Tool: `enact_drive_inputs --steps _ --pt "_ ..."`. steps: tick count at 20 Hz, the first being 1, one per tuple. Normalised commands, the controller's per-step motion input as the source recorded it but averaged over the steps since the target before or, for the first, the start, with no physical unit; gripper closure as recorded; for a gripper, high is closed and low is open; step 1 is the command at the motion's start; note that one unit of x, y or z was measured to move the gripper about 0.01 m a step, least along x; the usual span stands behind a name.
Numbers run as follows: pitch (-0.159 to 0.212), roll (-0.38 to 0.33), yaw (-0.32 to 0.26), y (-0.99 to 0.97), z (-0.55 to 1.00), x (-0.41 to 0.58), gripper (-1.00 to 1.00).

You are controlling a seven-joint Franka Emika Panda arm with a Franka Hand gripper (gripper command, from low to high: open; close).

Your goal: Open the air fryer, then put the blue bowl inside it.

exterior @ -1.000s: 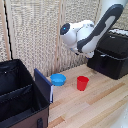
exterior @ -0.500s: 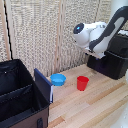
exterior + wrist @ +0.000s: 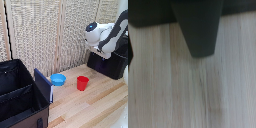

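The air fryer (image 3: 111,64) sits at about three o'clock in my exterior view, a matte black box on the light wooden desk (image 3: 95,107), against the woven screen (image 3: 45,35). I see the white arm (image 3: 107,35) hanging over it. The end effector itself is hidden behind the arm there, so I cannot tell whether its fingers are apart or together; my wrist view is blurred, showing only dark shapes above pale wood grain. The large black fabric case (image 3: 20,97) fills the eight o'clock corner. The red cup (image 3: 82,83) stands upright near centre, and the blue bowl (image 3: 58,79) rests just beside it at its nine o'clock, apart from it, close to the case.
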Motion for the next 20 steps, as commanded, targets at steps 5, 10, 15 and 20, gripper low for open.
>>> enact_drive_inputs --steps 5,10,15,20 --pt "0.001 -0.157 0.097 -0.32 -0.15 -0.018 -1.0" --pt "0.07 -0.074 0.122 -0.21 -0.09 0.012 1.0" --pt "0.07 -0.047 0.126 -0.26 -0.19 0.035 1.0" --pt "0.105 -0.007 0.101 -0.33 -0.23 0.003 1.0"
